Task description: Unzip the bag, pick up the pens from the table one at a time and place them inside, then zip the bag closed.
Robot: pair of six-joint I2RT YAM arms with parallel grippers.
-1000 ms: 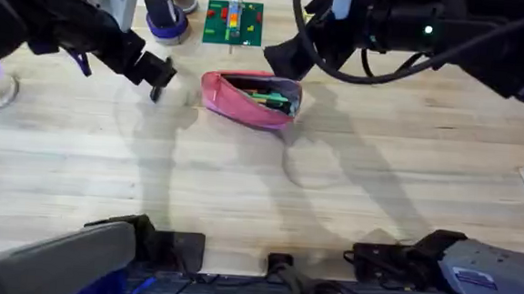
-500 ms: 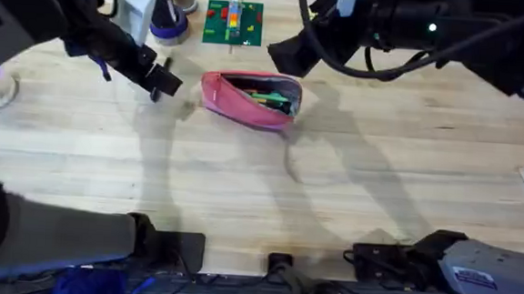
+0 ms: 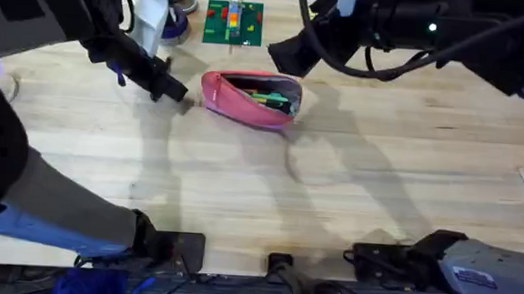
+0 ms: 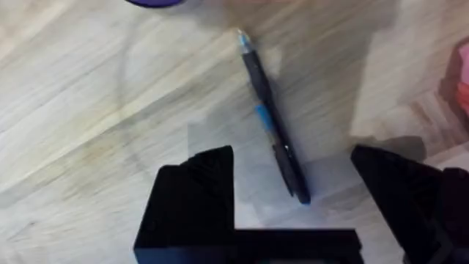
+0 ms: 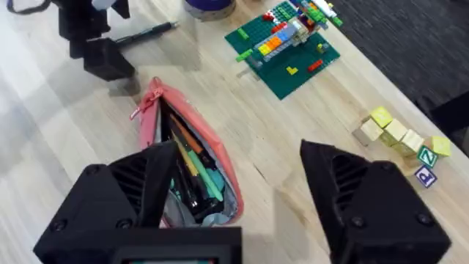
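Lying unzipped on the light wooden plank table (image 3: pixel 351 189), at about 12 o'clock from centre in the overhead view: the pink-red soft fabric pouch (image 3: pixel 247 98), mouth gaping, green and dark pens (image 5: pixel 192 170) packed inside. Hovering just at the pouch's 9 o'clock, the left black two-finger gripper (image 4: pixel 293 187), fingers spread wide either side of a slim black stick pen (image 4: pixel 272 121) with a blue band (flat on the wood, not pinched). Poised above the pouch's 1 o'clock end, the right black gripper (image 5: pixel 231 191), fingers likewise spread, holding nothing. Sitting farther off at 12 o'clock, a small green building-brick baseplate (image 5: pixel 282 44).
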